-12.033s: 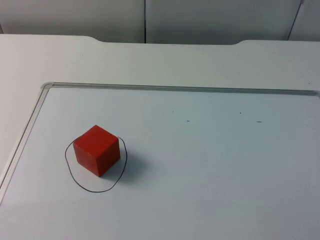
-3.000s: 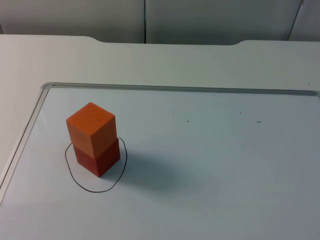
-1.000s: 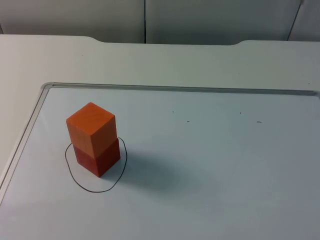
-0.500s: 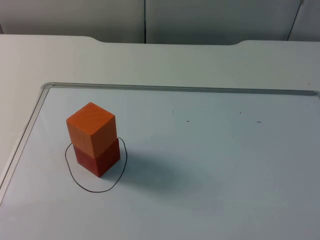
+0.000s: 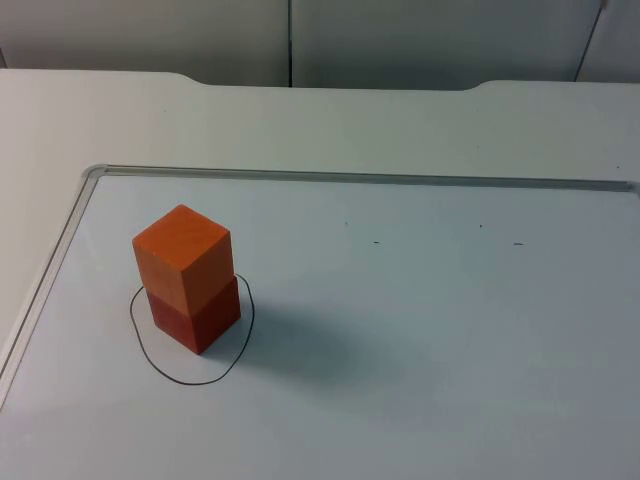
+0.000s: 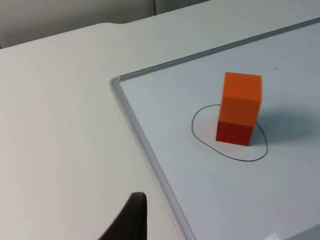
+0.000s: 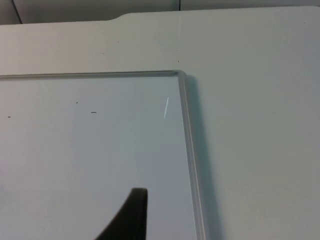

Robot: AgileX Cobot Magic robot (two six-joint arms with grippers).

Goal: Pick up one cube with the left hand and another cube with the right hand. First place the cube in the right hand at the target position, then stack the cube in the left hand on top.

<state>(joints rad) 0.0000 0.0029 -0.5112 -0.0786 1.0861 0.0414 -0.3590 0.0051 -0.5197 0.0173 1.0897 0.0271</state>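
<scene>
Twelve seconds back the red cube stood alone inside the drawn ring; now an orange cube [image 5: 182, 257] sits on top of it, and over the last three seconds nothing in the scene has shifted. From the top view, the red cube [image 5: 195, 318] rests within the pen-drawn circle [image 5: 150, 356] on the whiteboard [image 5: 420, 340], which marks the target, and the orange one is squared over it with edges nearly flush, so the stack stands upright without support; I judge the task finished. Neither arm reaches over the stack, which fits both having backed off to leave the pile undisturbed. From the left wrist view, the left gripper [image 6: 131, 220] hangs over the bare white table [image 6: 60, 125] outside the board's metal frame [image 6: 145, 145], well apart from the stack; the orange cube [image 6: 241, 98] and red cube [image 6: 235, 132] stand free inside the circle [image 6: 200, 140], touching nothing but each other. One dark fingertip is visible, so whether its fingers are spread or closed I cannot tell. From the right wrist view, the right gripper [image 7: 132, 215] waits above the whiteboard [image 7: 90, 150] well short of its far corner; again a single fingertip shows and its finger state cannot be told.
</scene>
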